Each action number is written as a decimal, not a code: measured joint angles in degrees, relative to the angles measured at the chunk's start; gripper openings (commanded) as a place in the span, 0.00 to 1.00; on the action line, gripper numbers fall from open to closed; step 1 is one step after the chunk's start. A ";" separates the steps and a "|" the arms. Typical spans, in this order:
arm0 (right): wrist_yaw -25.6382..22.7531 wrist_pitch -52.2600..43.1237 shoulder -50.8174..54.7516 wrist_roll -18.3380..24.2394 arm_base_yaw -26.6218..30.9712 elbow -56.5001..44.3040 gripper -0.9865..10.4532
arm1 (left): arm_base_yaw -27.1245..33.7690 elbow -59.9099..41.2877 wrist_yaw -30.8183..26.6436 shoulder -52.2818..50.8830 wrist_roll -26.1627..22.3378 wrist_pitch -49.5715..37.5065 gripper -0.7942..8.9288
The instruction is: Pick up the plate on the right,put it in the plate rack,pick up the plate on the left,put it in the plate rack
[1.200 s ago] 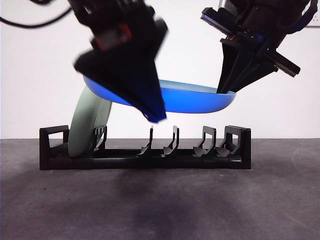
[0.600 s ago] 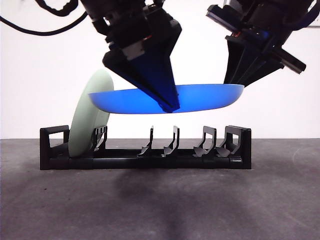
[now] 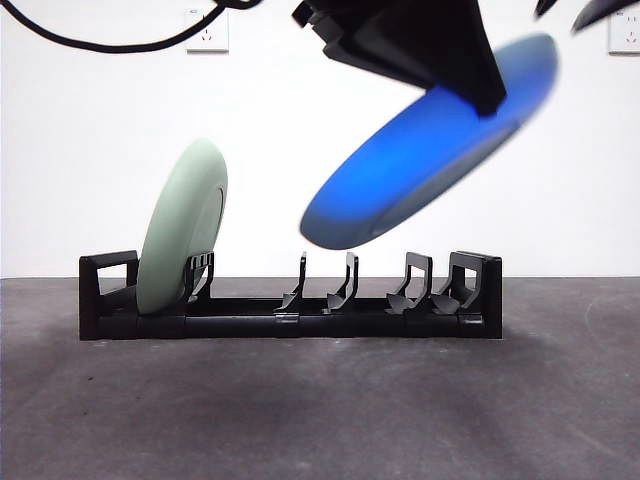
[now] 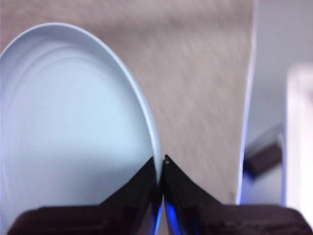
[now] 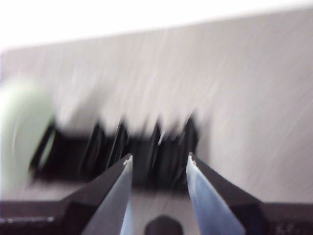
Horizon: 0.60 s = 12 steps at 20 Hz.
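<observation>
White wall, left pincer (image 4: 161, 159) pinching tilted blue plate (image 3: 425, 145)

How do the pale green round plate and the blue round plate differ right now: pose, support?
The pale green round plate stands nearly upright in the long black plastic plate rack, at one end; the blue round plate hangs tilted in the air above the rack.
Green is untouched by any gripper; blue is pinched at its rim by the left gripper.
Both are round and shallow.

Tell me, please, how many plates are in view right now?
2: the green plate stands in the plate rack; the blue plate is tilted above it, held by the left gripper.
</observation>
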<state>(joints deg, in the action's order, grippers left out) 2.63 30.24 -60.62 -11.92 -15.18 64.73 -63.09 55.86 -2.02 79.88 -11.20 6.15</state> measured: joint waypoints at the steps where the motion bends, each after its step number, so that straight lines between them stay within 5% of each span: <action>1: -1.22 -0.31 1.36 0.00 0.31 0.07 0.25 | 1.84 0.00 1.77 0.00 2.56 -2.86 0.07; 6: -4.13 0.15 3.48 1.03 0.57 0.09 0.25 | 13.70 0.00 12.66 0.00 18.93 -21.03 0.07; 12: -4.13 0.61 3.37 1.05 0.57 0.09 0.25 | 21.62 0.00 14.32 0.72 30.03 -31.36 0.07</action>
<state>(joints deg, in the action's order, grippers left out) -1.50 30.85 -57.25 -10.87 -14.61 64.82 -41.47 55.86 12.29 80.60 18.83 -25.21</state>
